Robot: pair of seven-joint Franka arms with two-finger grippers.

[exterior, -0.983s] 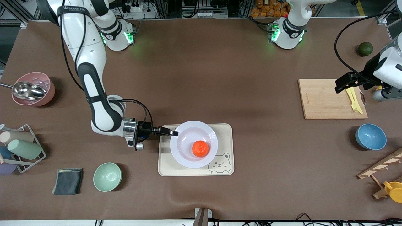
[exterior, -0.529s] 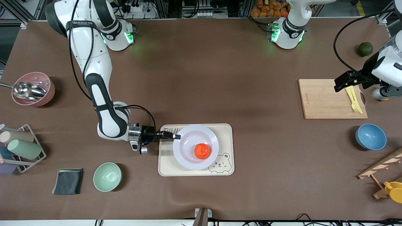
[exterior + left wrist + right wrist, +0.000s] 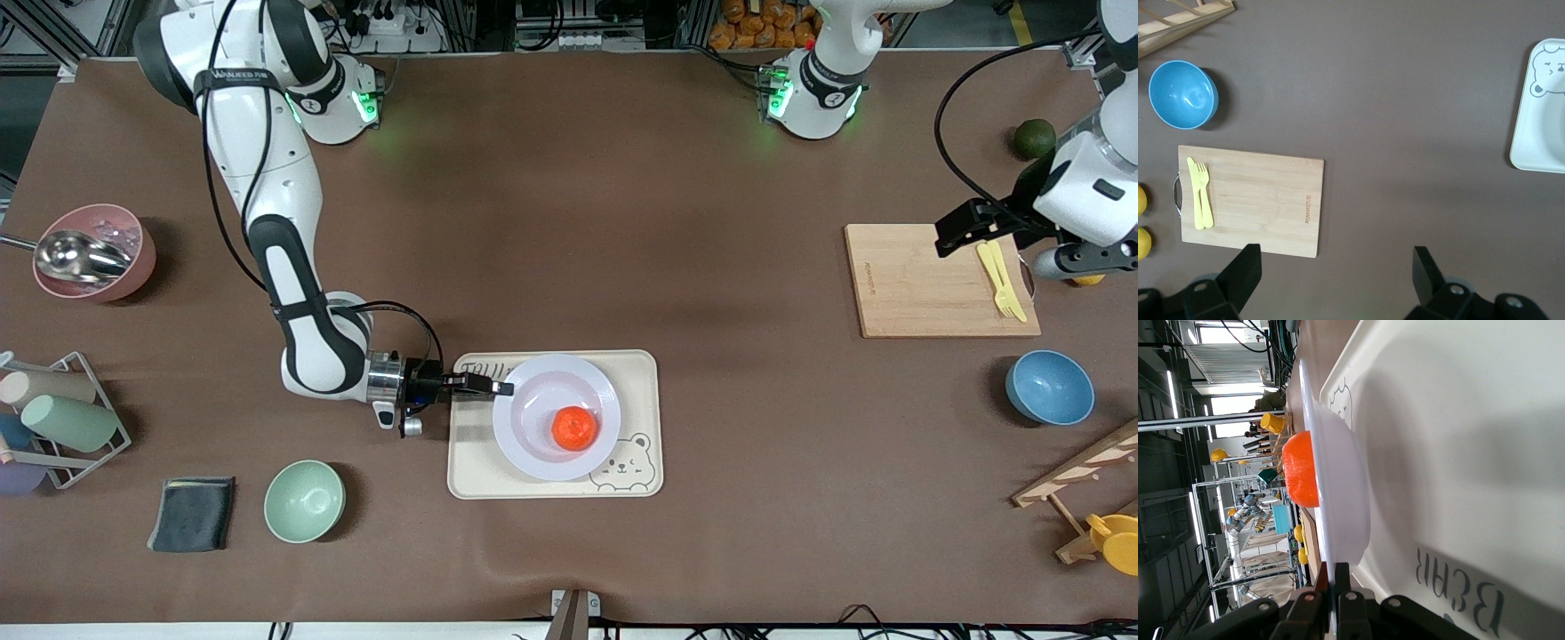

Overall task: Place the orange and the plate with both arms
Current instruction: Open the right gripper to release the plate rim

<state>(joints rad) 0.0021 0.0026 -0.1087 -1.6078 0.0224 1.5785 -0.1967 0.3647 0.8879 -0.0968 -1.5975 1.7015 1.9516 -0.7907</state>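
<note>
The orange point(image 3: 573, 428) lies in the pale plate point(image 3: 533, 444), which sits over the cream bear-printed tray point(image 3: 469, 467) in the middle of the table. My right gripper point(image 3: 502, 388) is shut on the plate's rim at the side toward the right arm's end. The right wrist view shows its fingers point(image 3: 1336, 577) pinching the rim, with the plate point(image 3: 1345, 500), the orange point(image 3: 1301, 470) and the tray point(image 3: 1458, 453) ahead. I cannot tell whether the plate rests on the tray. My left gripper point(image 3: 956, 227) hangs open and empty over the cutting board point(image 3: 925, 284), its fingertips point(image 3: 1245, 267) wide apart.
Yellow cutlery point(image 3: 1201, 193) lies on the cutting board point(image 3: 1251, 200), a blue bowl point(image 3: 1049, 387) nearer the camera. A mint bowl point(image 3: 304, 500), dark cloth point(image 3: 193, 513), cup rack point(image 3: 53, 418) and pink bowl point(image 3: 93, 253) occupy the right arm's end.
The right gripper has carried the plate with the orange down over the tray and slightly toward the left arm's end. The left arm has moved a little toward the table's middle.
</note>
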